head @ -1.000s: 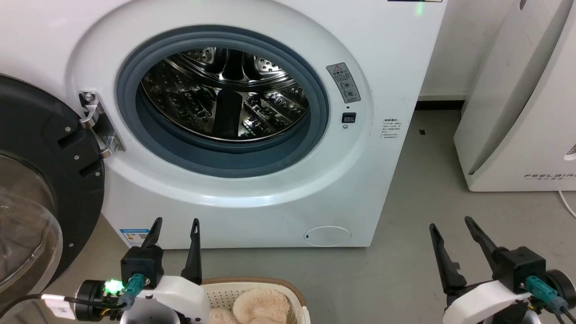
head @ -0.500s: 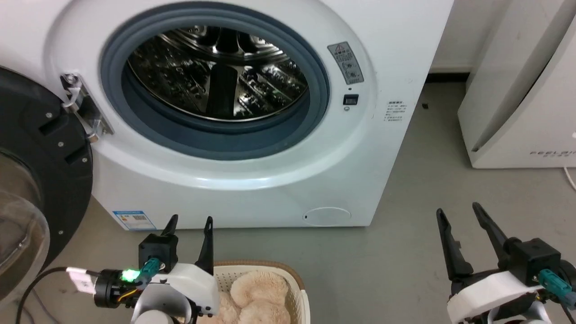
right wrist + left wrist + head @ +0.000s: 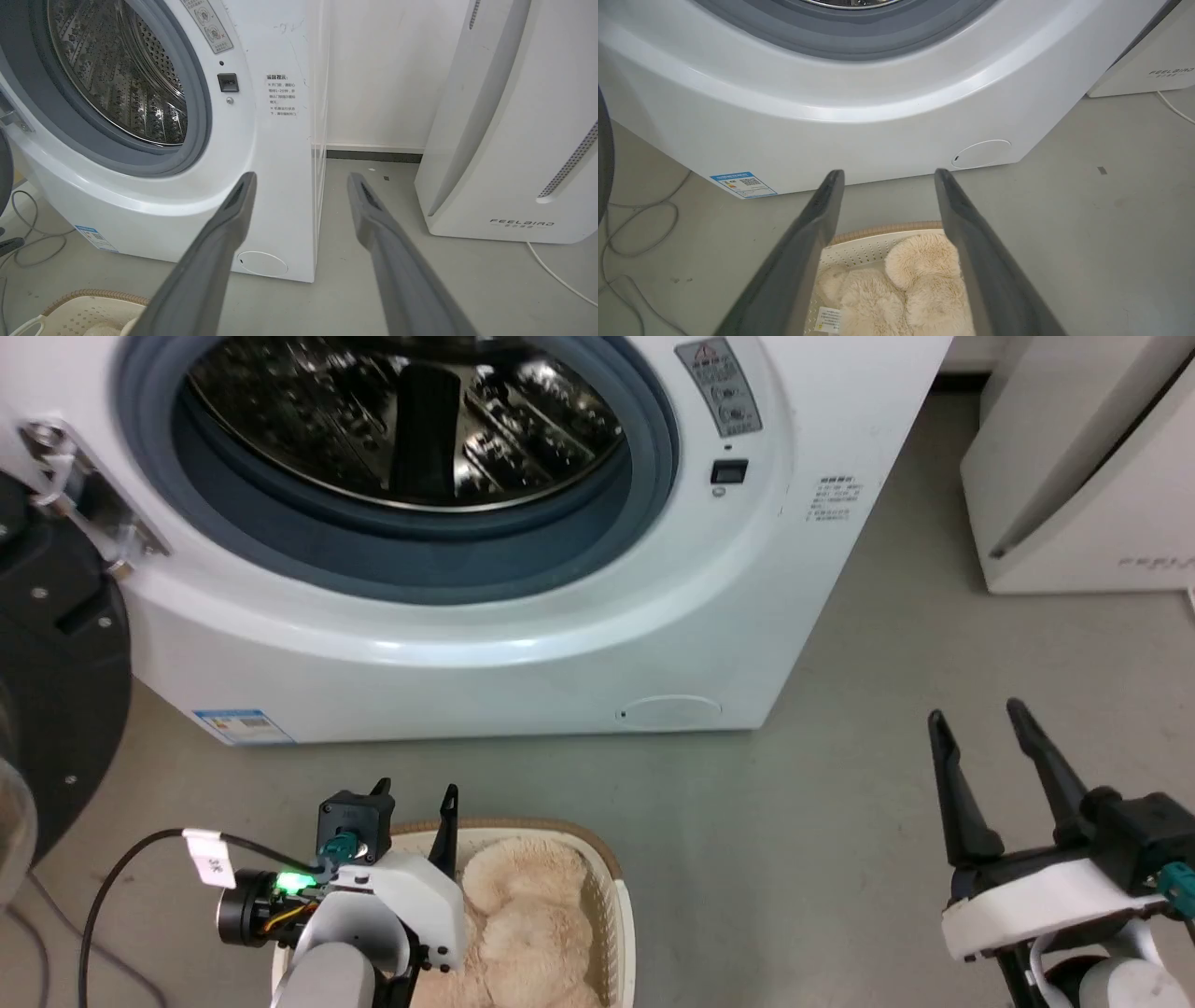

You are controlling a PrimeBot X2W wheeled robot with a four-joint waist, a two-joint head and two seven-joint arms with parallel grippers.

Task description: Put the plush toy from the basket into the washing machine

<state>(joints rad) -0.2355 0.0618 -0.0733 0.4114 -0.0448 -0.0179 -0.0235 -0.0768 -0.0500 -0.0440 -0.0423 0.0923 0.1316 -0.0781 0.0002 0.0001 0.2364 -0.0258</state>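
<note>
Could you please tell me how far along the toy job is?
Done: the washer door is open, the drum bare where visible. In hand: the open left gripper hovers over the toy in the basket, not gripping. Left: grasp, lift and drop it in the drum. The right gripper is open, idle.

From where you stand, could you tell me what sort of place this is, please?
Probably a laundry corner: a front-loading washing machine with its door open, a basket holding a plush toy, bare grey floor.
</note>
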